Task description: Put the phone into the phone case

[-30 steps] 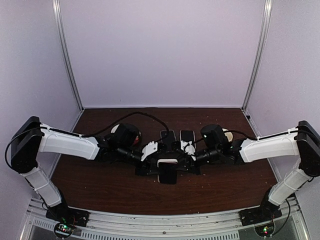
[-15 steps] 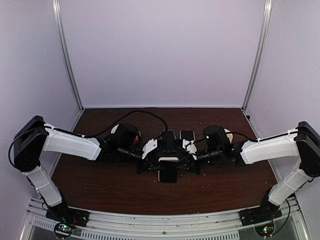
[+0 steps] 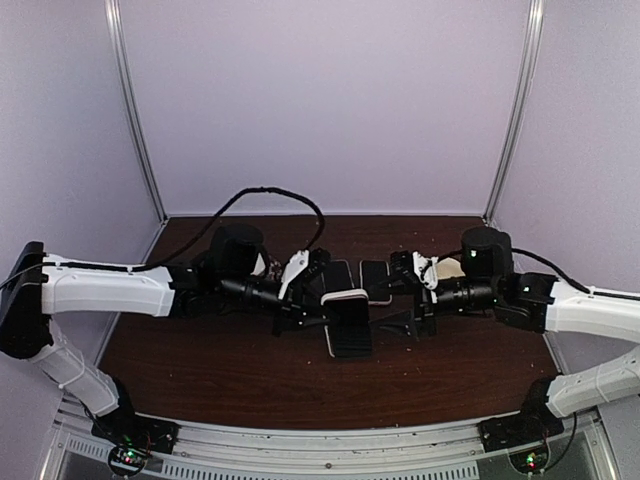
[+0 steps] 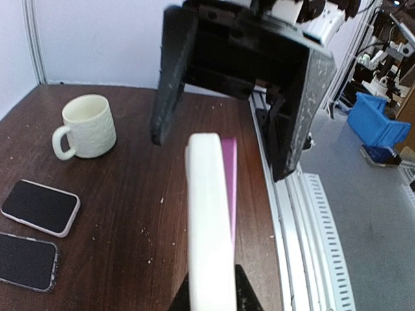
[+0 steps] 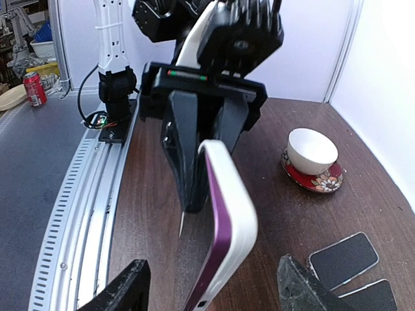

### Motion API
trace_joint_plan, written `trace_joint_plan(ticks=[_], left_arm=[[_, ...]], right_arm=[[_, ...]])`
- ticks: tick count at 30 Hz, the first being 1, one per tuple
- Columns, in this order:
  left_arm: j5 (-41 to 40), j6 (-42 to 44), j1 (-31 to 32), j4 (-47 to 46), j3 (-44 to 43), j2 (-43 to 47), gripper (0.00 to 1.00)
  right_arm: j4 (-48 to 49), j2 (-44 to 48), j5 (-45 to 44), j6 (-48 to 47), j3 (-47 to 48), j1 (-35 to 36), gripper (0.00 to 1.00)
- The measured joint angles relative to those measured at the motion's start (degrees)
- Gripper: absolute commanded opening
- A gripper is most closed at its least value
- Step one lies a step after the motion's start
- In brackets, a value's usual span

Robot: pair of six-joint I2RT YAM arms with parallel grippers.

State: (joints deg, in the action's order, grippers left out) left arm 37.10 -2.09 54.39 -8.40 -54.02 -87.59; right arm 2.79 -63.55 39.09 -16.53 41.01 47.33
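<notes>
From above, the dark brown wooden desk carries both arms, which reach in toward its middle. The left gripper is clenched on the white phone case, held off the desk with the dark-faced, purple-edged phone lying in it. Whether the phone is fully seated cannot be told. The right gripper stands released just to the right of the case, apart from it. Two spare dark-screened phones lie flat side by side behind the held case, toward the far edge of the desk. In the left wrist view, the case rises edge-on from that gripper's own fingers at the bottom, its thick white rim to the left and the thin purple strip of the phone along its right. The right gripper's black fingers spread wide beyond the case's top, touching nothing. A white ribbed ceramic mug stands on the desk to the left, and the two spare phones lie nearer the camera. In the right wrist view, that gripper's own fingertips sit far apart at the bottom corners, the case tilted between them without contact and the left gripper clamping its far end. A white teacup on a red patterned saucer stands to the right, near the spare phones.
</notes>
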Motion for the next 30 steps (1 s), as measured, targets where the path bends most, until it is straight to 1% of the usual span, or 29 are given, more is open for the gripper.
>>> trace_joint_plan(ticks=[3,6,9,11,12,17,18,19,22,24,28,30], left_arm=[[0.22,-2.4,0.0,-0.39,0.0,4.57,0.0],[1.03,-4.31,0.0,-1.66,0.0,7.19,0.0],[2.56,-5.18,0.22,-2.89,0.0,7.56,0.0],[2.93,-5.16,0.52,-2.86,0.0,7.54,0.0],[3.19,-5.16,0.74,-2.97,0.0,7.54,0.0],[4.63,-5.16,1.81,-4.87,0.02,7.52,0.0],[4.76,-5.18,1.88,-5.38,0.02,7.5,0.0],[4.92,-5.18,1.95,-5.95,0.02,7.45,0.0],[5.62,-6.03,1.95,-8.79,0.02,6.69,0.0],[5.97,-7.13,1.95,-11.04,0.02,5.68,0.0],[6.38,-8.79,1.92,-13.97,0.02,3.56,0.0],[6.34,-9.05,1.79,-14.4,0.0,2.84,0.03]], right_arm=[[-2.1,2.97,1.42,0.04,-0.02,0.0,0.72],[-3.37,4.04,3.41,0.33,-0.04,0.0,0.68],[-5.46,2.99,4.61,-0.07,0.31,0.0,0.59],[-7.37,1.9,5.07,-0.57,1.25,0.0,0.49],[-8.15,1.42,5.38,-0.87,1.75,0.0,0.47],[-8.11,0.92,7.26,-0.63,2.16,0.07,0.48],[-7.69,0.85,7.52,-0.35,2.16,0.07,0.46],[-7.13,0.74,7.85,0.07,2.16,0.09,0.43],[-5.05,0.13,8.46,0.92,2.16,0.5,0.29],[-4.09,-0.44,8.76,1.55,2.19,0.96,0.23],[-4.83,-1.25,8.5,2.97,2.36,1.16,0.15],[-6.12,-1.55,7.56,3.82,2.67,1.09,0.13]])
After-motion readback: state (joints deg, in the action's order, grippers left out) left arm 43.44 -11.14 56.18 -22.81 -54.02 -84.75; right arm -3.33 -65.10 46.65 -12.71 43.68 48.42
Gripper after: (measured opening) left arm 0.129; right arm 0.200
